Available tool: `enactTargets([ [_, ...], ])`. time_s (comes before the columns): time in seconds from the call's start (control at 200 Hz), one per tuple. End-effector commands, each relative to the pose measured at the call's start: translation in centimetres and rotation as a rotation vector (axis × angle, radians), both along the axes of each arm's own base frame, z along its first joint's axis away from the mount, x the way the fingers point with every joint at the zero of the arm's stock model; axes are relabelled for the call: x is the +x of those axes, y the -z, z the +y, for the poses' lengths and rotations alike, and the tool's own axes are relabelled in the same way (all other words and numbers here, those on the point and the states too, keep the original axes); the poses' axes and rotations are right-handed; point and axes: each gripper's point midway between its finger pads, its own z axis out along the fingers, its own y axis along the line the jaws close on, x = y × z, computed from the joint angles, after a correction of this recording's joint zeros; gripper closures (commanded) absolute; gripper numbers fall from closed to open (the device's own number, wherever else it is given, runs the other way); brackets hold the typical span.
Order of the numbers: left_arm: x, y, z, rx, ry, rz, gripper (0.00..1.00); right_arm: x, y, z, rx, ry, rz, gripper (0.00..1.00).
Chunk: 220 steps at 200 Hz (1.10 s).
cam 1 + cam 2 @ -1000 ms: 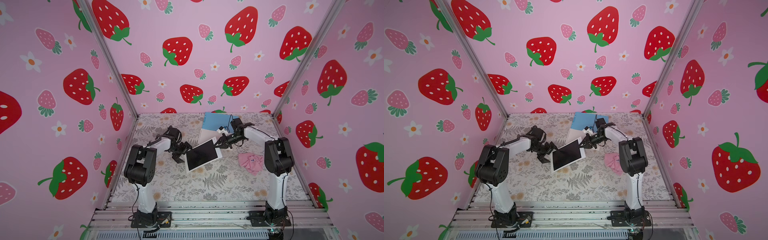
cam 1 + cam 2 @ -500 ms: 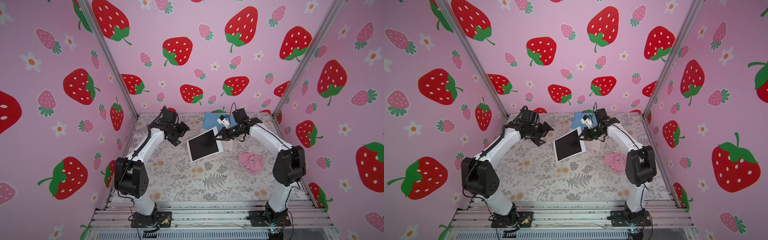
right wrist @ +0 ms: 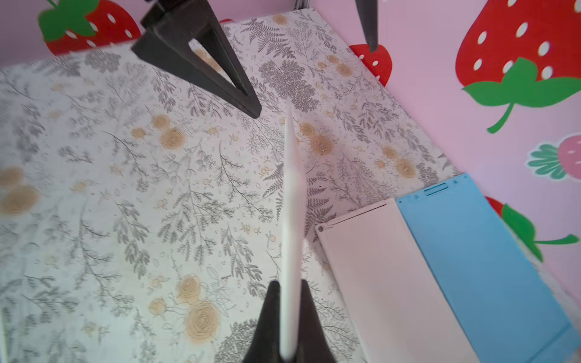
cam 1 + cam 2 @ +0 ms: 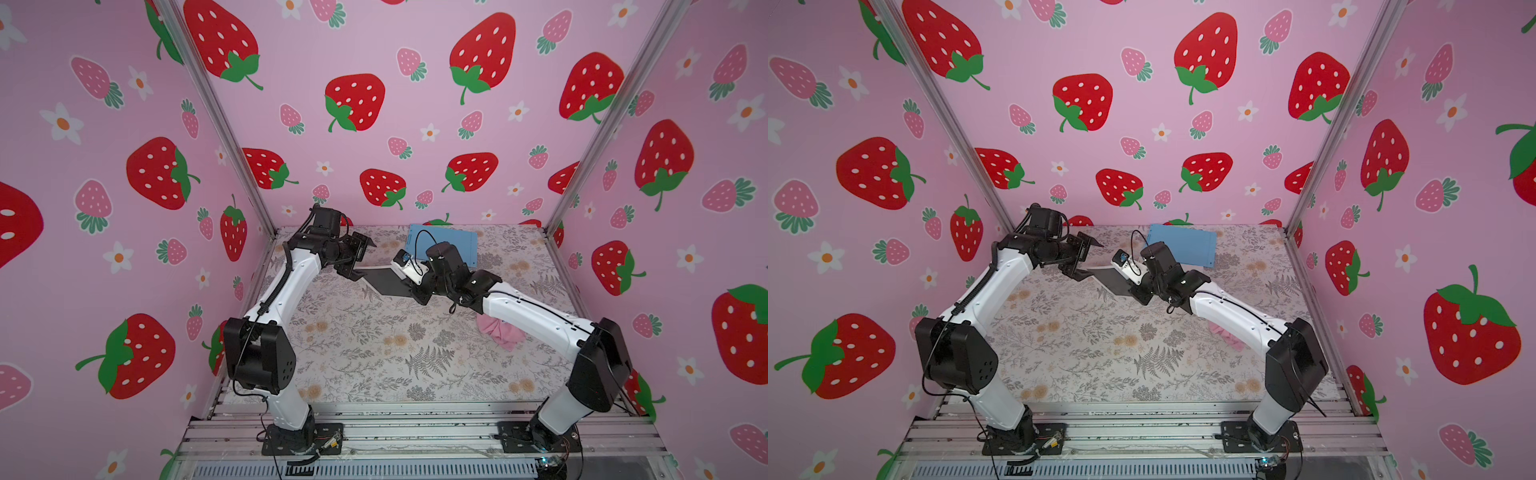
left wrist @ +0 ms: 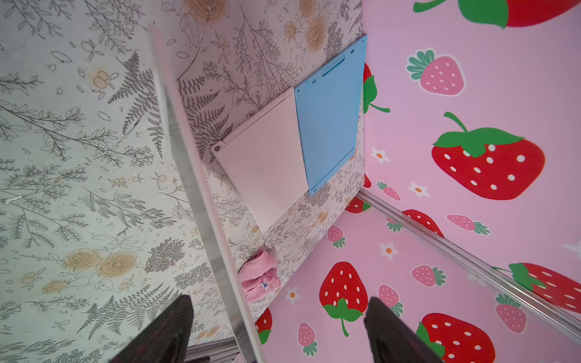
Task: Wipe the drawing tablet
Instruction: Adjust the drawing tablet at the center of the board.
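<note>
The drawing tablet point(image 4: 386, 280), white-framed with a black screen, hangs in the air above the back of the table in both top views point(image 4: 1115, 282). My right gripper point(image 4: 409, 286) is shut on its right edge; in the right wrist view the thin white edge point(image 3: 290, 220) runs out from between the closed fingers point(image 3: 270, 314). My left gripper point(image 4: 357, 259) is open at the tablet's left corner. In the left wrist view the tablet's edge point(image 5: 201, 188) passes between the two spread fingers point(image 5: 163, 333) without touching either. A crumpled pink cloth point(image 4: 500, 332) lies on the table under the right arm.
A blue tablet point(image 4: 449, 245) lies flat against the back wall, with a pale pink one point(image 5: 267, 163) beside it. Strawberry-print walls close the back and both sides. The floral table point(image 4: 374, 353) stretches toward the front rail.
Both arms have risen and the right gripper has moved left. The tablet has tipped from facing the camera to nearly flat. The left gripper has come up to its left corner and narrowed slightly.
</note>
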Motion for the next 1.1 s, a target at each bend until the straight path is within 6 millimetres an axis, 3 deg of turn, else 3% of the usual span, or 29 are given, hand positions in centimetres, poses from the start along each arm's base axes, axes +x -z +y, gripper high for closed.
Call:
enactTargets([
  [0.0,-1.1,0.5,0.2,-0.031,-0.012,0.066,0.17,1.5,-3.0,-0.1,-0.037,0.034,-0.234,1.0],
  [0.21,-1.0,2.5,0.1,-0.068,-0.026,0.107,0.26,-0.2,-3.5,1.5,-0.11,-0.013,-0.382,1.0],
  [0.385,-0.6,3.0,0.1,-0.077,-0.032,0.106,0.39,-0.9,-3.8,2.2,-0.145,-0.006,-0.485,1.0],
  [0.7,-0.5,3.4,0.3,-0.129,-0.069,0.091,0.84,-1.3,-3.5,2.6,-0.171,0.018,-0.562,1.0],
  [0.78,-0.4,3.3,0.5,-0.136,-0.076,0.085,1.0,-1.3,-3.4,2.4,-0.175,0.026,-0.564,1.0],
  [0.87,-0.1,3.1,0.7,-0.15,-0.097,0.062,1.0,-1.1,-3.3,2.1,-0.183,0.05,-0.565,1.0],
  [0.935,0.5,2.7,0.8,-0.163,-0.11,0.028,1.0,-0.6,-4.0,1.3,-0.166,0.115,-0.556,0.75],
  [1.016,1.5,1.9,0.9,-0.174,-0.116,-0.033,1.0,0.0,-5.0,-0.7,-0.096,0.216,-0.479,0.35],
  [1.096,2.6,1.0,1.1,-0.173,-0.119,-0.109,1.0,0.4,-6.0,-3.6,0.036,0.354,-0.315,0.16],
])
